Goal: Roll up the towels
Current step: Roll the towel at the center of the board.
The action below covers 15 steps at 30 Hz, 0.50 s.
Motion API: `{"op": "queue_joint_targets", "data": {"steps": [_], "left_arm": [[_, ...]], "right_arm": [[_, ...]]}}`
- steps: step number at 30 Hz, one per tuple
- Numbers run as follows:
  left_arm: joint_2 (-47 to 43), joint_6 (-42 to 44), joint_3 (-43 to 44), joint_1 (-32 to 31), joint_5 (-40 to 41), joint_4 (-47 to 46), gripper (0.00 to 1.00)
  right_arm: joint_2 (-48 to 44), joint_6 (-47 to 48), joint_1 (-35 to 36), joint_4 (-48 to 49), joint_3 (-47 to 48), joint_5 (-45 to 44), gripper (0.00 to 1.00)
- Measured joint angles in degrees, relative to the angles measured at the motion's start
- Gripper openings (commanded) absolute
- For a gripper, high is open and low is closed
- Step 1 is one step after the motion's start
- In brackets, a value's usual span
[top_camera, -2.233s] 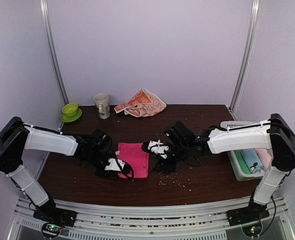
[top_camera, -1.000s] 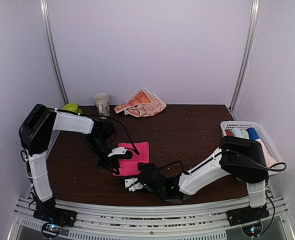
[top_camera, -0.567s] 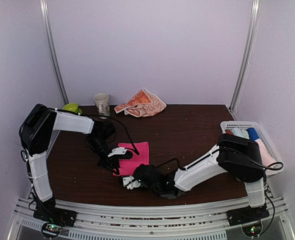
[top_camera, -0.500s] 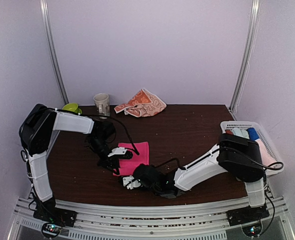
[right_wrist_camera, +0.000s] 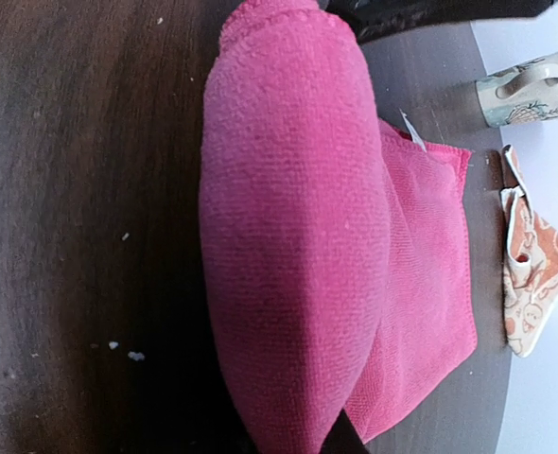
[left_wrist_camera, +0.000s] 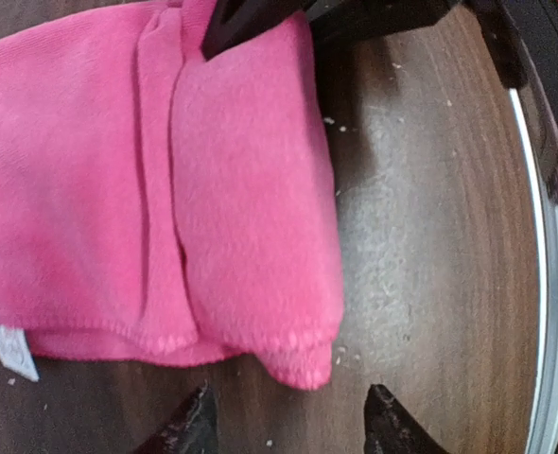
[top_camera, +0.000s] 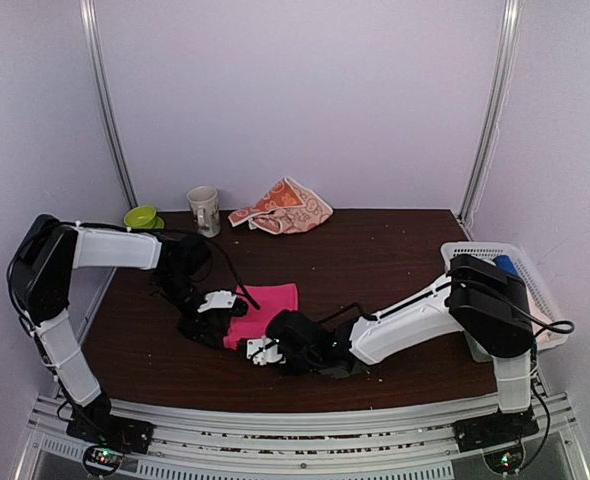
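Just ahead of the left gripper (left_wrist_camera: 290, 427), whose jaws stand apart over bare wood, lies the hot pink towel (left_wrist_camera: 118, 189). It is soft fleece, folded double, with a stitched hem and a small white label (left_wrist_camera: 9, 350). The right gripper (top_camera: 262, 350) pinches the towel's near edge, which bulges into a thick rounded fold. Unlike the left wrist view, the right one also shows the crumpled orange bunny-print towel (right_wrist_camera: 534, 284) near a ceramic mug (right_wrist_camera: 525, 90), far beyond the fold on the crumb-flecked table (left_wrist_camera: 430, 236).
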<state>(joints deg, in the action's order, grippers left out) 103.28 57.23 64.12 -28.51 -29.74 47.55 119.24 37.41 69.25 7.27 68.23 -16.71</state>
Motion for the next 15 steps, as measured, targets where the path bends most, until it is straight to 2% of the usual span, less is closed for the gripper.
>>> {"op": "queue_joint_targets", "data": {"steps": [5, 15], "left_arm": [[-8.79, -0.39, -8.35, 2.36, 2.95, -7.5, 0.63], [-25.77, 1.16, -28.85, 2.71, 4.68, -28.26, 0.64]], "right_arm": [[-0.31, -3.67, -1.53, -4.96, 2.6, 5.49, 0.0], [0.94, -10.54, -5.99, -17.57, 11.19, 21.92, 0.01]]}}
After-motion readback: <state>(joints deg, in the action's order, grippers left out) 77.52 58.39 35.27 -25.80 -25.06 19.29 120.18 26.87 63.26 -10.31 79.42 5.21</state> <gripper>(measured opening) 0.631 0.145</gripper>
